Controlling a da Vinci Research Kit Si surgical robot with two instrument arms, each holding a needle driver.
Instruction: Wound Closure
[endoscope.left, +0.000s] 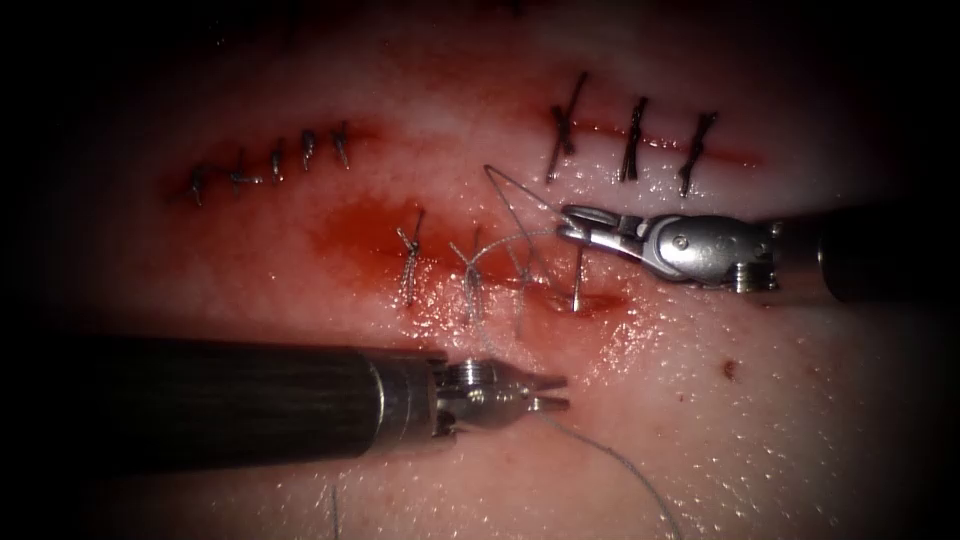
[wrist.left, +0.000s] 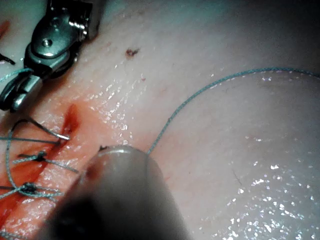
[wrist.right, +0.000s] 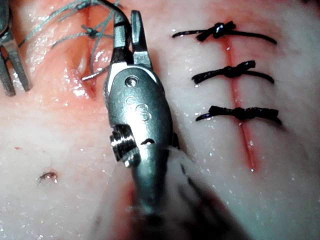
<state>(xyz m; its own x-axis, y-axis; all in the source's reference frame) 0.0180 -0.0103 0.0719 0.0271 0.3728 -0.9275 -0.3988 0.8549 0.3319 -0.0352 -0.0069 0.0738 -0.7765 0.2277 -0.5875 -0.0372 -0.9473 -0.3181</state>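
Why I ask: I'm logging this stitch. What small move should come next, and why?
Probably bring the right end effector onto the needle: it stands in the tissue at the cut's right end, just below that tool, seemingly ungripped. The left end effector lies beside the thread.

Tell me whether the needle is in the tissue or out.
In: the needle stands in the cut, its lower end in the tissue; neither tool grips it.

Two end effectors: left end effector (endoscope.left: 555, 392), right end effector (endoscope.left: 572, 226). One needle (endoscope.left: 579, 282), just below the right end effector's tip. One loose thread (endoscope.left: 620, 462), trailing from the left end effector. Three dark stitches (endoscope.left: 632, 140) above the right end effector; five smaller stitches (endoscope.left: 275, 162) farther away.
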